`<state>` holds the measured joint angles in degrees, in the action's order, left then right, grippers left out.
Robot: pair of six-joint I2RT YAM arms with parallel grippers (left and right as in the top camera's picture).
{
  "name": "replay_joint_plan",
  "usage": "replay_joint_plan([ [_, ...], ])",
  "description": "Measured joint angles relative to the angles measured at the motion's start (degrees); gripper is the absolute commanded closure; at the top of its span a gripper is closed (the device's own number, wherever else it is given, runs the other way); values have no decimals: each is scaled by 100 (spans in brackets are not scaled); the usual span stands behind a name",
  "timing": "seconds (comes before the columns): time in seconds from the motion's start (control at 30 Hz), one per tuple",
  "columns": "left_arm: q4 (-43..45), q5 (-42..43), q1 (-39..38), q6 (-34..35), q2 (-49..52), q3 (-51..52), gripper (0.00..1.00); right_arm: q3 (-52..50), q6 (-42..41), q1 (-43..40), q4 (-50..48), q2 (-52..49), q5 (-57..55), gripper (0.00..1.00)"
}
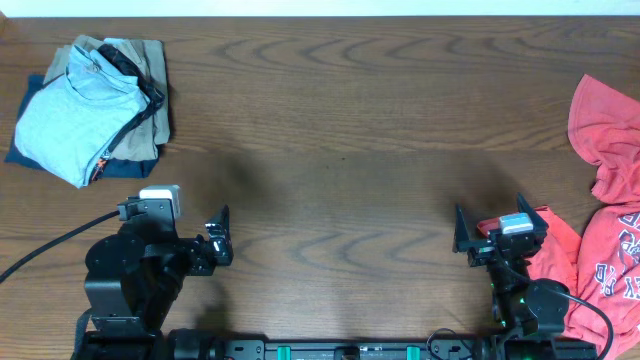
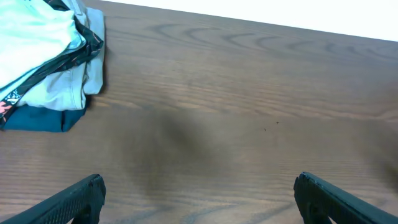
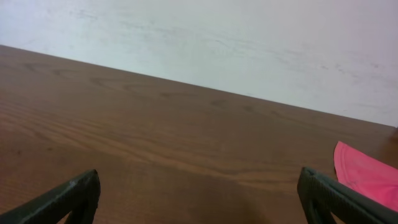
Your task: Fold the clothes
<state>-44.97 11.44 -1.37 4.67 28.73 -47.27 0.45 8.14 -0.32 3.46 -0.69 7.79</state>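
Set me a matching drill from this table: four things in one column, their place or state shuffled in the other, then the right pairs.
Things:
1. pale blue T-shirt
2. red T-shirts
3. left hand
4. navy garment

Place or state:
A. crumpled at the right edge of the table
B. bottom of the folded pile
C. open, holding nothing
D. top of the folded pile

Pairs: 1-D, 2-A, 3-C, 4-B

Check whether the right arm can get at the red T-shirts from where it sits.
Probably yes: the right gripper stands open just beside the red T-shirts, and nothing lies on them or in between.
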Motion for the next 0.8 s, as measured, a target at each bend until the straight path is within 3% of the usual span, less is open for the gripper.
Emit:
replay_joint_plan([
  [0.27,-221,-22,0,0,-238,103,2,0,0,0,0,0,2,1],
  [0.47,24,-321,0,0,-1043,997,2,0,0,0,-4,0,17,1],
  [0.8,2479,-671,-4,0,-2669,3233,2,0,0,0,-4,0,17,1],
])
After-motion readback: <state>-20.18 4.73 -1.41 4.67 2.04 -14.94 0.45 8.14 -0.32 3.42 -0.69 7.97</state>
